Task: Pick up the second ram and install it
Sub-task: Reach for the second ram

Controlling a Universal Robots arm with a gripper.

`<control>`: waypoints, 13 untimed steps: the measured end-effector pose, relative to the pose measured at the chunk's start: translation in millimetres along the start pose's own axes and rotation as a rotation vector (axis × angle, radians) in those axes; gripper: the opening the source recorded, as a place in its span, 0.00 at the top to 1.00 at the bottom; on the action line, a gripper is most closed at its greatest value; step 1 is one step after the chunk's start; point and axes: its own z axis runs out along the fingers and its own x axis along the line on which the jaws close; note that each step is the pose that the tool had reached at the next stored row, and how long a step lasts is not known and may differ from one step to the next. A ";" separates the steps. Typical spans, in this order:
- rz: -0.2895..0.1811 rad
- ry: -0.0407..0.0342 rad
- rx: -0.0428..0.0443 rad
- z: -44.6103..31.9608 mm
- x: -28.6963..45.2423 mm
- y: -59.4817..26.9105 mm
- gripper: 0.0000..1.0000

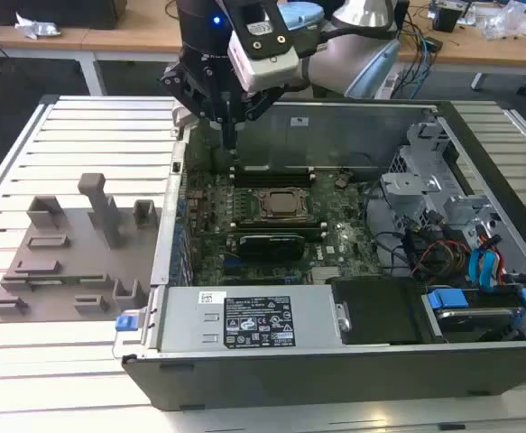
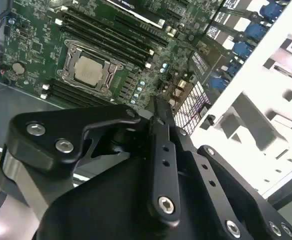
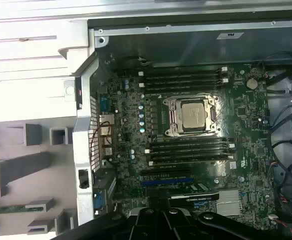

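My gripper (image 1: 229,135) is black metal, its flat linkage bars studded with bright screw heads. In the second wrist view the fingers (image 2: 162,150) taper to a blunt point where they meet. They are drawn together with nothing between them, and they touch nothing. I hang over the open case (image 1: 168,244), above the edge of the motherboard (image 1: 335,248) at the exterior view's left, near the back wall. The case is a box of dull grey sheet metal with a perforated panel in one wall. The motherboard is dark green and crowded with small parts. At its middle sits the square processor socket (image 3: 193,115), a matt silver lid in a steel frame. On either side of the socket run long black memory slots (image 3: 183,80) with pale end clips. The second ram (image 3: 5,209) is outside the case, well apart from my fingers. It is a thin green strip lying in the grey plastic fixture (image 1: 41,244), which rests on the table (image 1: 82,135) to the exterior view's left of the case. The fixture is a flat matt plate with blocky uprights and small square pockets. The table is pale ribbed metal, laid in long parallel slats.
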 end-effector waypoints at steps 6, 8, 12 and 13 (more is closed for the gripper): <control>0.000 -0.0005 -0.0001 -1.1 40.2 -3.0 0.90; 0.000 -0.0004 0.0000 -1.3 47.0 -3.5 0.90; 0.000 -0.0005 0.0000 -1.6 59.5 -4.4 0.90; 0.000 -0.0004 0.0000 -1.7 61.3 -4.6 0.90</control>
